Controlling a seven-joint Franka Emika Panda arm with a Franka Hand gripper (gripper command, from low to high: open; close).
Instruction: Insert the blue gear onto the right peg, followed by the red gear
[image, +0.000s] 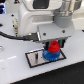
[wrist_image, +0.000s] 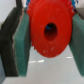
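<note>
In the exterior view the blue gear (image: 50, 55) lies flat on the black-framed pale plate (image: 34, 58), toward the plate's end on the exterior view's right. The red gear (image: 54, 48) is directly above it, held between my gripper's fingers (image: 54, 45). I cannot tell whether the two gears touch. In the wrist view the red gear (wrist_image: 48, 30) fills the middle with its dark centre hole showing, clamped between two teal pads (wrist_image: 22, 42). The right peg is hidden under the gears.
A black cable (image: 12, 36) runs from the exterior view's left to the gripper's grey housing. The plate lies on a white table (image: 15, 72).
</note>
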